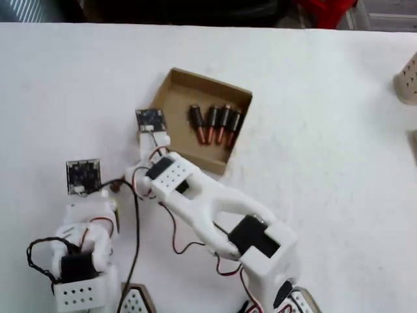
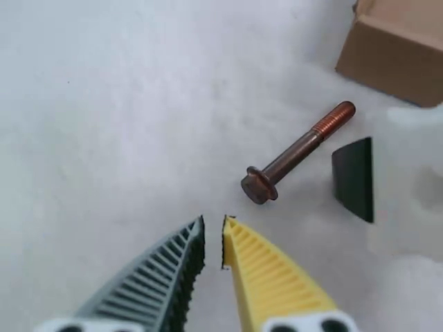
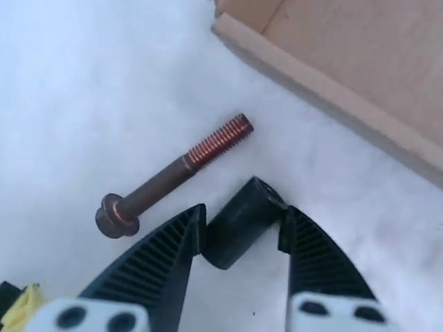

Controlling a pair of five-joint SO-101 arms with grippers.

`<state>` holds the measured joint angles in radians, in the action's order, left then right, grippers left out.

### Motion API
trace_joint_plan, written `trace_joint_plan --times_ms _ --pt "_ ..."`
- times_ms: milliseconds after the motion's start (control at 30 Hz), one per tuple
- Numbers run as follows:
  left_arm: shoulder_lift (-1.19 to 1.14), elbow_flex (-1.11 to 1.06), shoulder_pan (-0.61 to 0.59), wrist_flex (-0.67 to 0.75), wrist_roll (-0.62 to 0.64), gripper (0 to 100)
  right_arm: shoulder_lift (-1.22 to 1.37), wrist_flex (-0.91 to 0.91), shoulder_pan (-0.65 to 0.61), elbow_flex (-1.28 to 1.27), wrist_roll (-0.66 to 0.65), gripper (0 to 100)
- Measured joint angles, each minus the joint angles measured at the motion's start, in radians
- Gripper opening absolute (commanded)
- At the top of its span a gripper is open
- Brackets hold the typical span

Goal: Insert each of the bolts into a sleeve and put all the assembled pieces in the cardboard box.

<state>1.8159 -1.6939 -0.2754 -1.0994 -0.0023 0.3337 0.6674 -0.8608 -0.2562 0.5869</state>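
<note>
A copper-coloured bolt (image 2: pixel 297 152) lies flat on the white table, just short of the cardboard box (image 2: pixel 394 55). Next to its threaded end is a short black sleeve (image 3: pixel 239 225). My right gripper (image 3: pixel 243 209) is open around that sleeve, one black finger on each side, low over the table. My left gripper (image 2: pixel 213 232) hangs in front of the bolt's head with its grey and yellow fingertips almost touching and nothing between them. In the high view, the box (image 1: pixel 174 88) holds several assembled pieces (image 1: pixel 215 124) side by side, and the right arm (image 1: pixel 195 195) stretches to the box's near left corner.
The left arm (image 1: pixel 81 261) stands at the table's front left. Red and black cables (image 1: pixel 135 228) trail between the two arms. A perforated tan object (image 1: pixel 407 81) sits at the far right edge. White table stretches left of and behind the box.
</note>
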Motion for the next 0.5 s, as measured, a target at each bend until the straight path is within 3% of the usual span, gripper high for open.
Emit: trace_joint_plan --times_ms 267,500 --pt "0.0 0.0 0.0 0.0 0.0 8 0.06 -0.002 0.005 0.044 0.002 1.2" --pt "0.0 0.0 0.0 0.0 0.0 8 0.038 0.17 0.005 0.08 -0.005 1.6"
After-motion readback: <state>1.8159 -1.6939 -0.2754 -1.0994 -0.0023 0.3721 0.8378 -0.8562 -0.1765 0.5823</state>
